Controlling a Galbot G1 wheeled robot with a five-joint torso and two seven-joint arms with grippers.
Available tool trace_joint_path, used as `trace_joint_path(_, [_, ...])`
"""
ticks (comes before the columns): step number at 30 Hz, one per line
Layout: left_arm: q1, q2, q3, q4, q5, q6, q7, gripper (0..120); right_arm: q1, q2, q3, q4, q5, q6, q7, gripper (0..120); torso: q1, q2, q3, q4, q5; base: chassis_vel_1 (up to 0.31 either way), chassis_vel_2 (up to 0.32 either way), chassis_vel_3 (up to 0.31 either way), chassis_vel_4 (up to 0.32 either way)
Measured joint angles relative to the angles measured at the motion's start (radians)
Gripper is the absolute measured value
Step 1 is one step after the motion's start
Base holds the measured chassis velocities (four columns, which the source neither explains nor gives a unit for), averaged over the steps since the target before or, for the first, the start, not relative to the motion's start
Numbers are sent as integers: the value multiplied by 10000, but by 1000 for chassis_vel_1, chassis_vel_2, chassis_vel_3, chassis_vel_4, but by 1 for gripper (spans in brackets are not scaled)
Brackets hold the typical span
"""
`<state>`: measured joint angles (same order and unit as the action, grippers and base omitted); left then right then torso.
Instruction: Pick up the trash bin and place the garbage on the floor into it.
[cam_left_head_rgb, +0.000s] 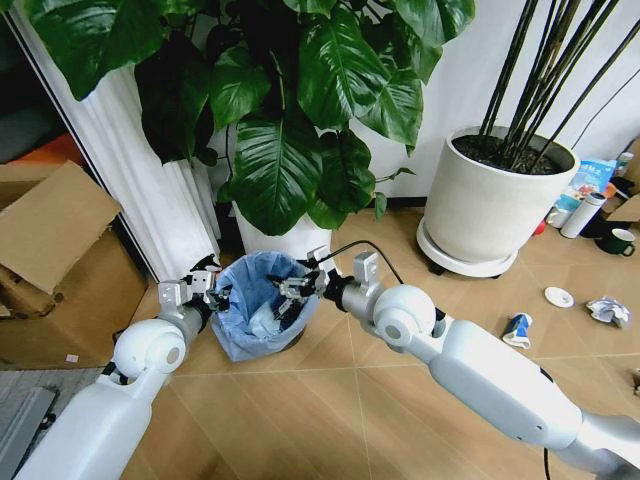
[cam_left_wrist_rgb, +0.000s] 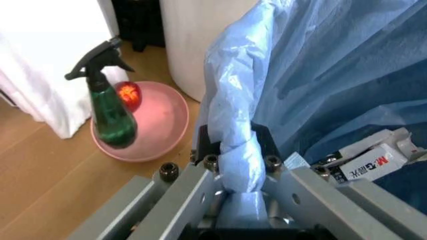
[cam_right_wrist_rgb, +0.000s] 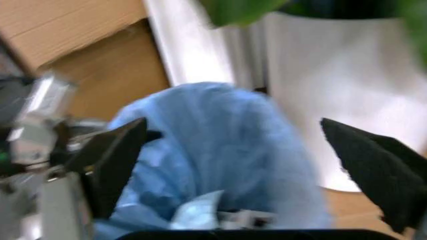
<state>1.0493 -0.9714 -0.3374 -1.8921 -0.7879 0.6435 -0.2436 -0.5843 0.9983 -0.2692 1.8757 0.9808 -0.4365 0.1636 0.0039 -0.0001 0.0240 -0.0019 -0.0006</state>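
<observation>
The trash bin (cam_left_head_rgb: 255, 312), small and lined with a crinkly light-blue bag, stands on the floor before a white planter. My left gripper (cam_left_head_rgb: 216, 295) is shut on the bin's near-left rim; the left wrist view shows the bag (cam_left_wrist_rgb: 320, 75) pinched in that gripper (cam_left_wrist_rgb: 237, 146). My right gripper (cam_left_head_rgb: 295, 290) hangs open over the bin's mouth, its black fingers (cam_right_wrist_rgb: 113, 160) spread wide above the bag (cam_right_wrist_rgb: 220, 145). A torn white box lies inside the bin. Garbage on the floor at the right: a white lid (cam_left_head_rgb: 559, 297), a crushed blue-white cup (cam_left_head_rgb: 517, 329) and crumpled paper (cam_left_head_rgb: 608, 311).
Two big white planters (cam_left_head_rgb: 495, 205) (cam_left_head_rgb: 285, 240) stand behind the bin. Cardboard boxes (cam_left_head_rgb: 55, 255) and a white curtain (cam_left_head_rgb: 150, 190) crowd the left. A mug (cam_left_head_rgb: 618, 241) and bottle (cam_left_head_rgb: 582, 214) sit far right. A green spray bottle (cam_left_wrist_rgb: 110, 117) stands in a pink basin (cam_left_wrist_rgb: 157, 127).
</observation>
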Motion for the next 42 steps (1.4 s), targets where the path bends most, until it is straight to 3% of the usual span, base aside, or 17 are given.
trace_joint_path(4, [177,30,-115,-111,67,-17,5,0,-540,-267,701,151,-286,-40,72,100,0,0,-1,-2,0,0,0,0,0])
trace_joint_path(8, [542,80,-288,-351,196,-39,14,0,-2152,-977,1843,670,-1227,89,130,100,-1,0,-1,-7,-2,0,0,0,0])
trace_joint_path(11, [894,60,-535,-550,318,-69,-3,0,-2715,-1171,2077,862,-1635,144,267,100,-1,0,-2,-12,3,0,0,0,0])
trace_joint_path(17, [1083,-15,-671,-759,417,-141,-204,0,-3794,-1145,3064,1150,-2043,-148,435,100,-2,1,-3,3,-3,0,0,0,0])
trace_joint_path(23, [1049,7,-564,-859,412,-153,-271,0,-4816,-970,4345,1028,-2735,-130,186,100,-1,0,0,-6,1,0,0,0,0])
trace_joint_path(42, [1259,170,-586,-1241,266,-154,-473,0,-5310,-723,4611,1046,-3041,29,60,100,0,0,1,-3,-2,-148,-159,157,157])
